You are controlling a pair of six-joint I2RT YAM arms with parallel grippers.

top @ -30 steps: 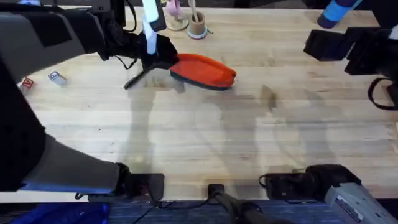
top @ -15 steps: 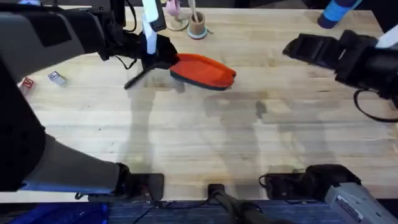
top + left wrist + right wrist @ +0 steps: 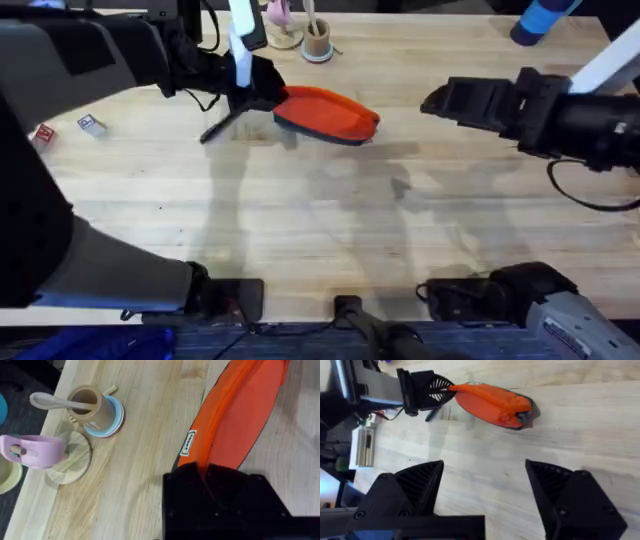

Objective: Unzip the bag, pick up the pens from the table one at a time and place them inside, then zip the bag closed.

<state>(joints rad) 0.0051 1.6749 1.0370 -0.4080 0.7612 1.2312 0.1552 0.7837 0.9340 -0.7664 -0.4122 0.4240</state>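
Bag (image 3: pixel 328 113): end is clamped by left gripper (image 3: pixel 262 88). Right gripper (image 3: pixel 482 487): held near bag, fingers spread apart.

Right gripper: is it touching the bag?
No. The right gripper hangs open over bare table, well short of the bag.

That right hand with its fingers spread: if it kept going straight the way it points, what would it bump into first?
Probably the orange bag. The right hand is open and aimed across bare table at the bag's free end; the left hand holds the far end. Its height is unclear, so it might pass above.
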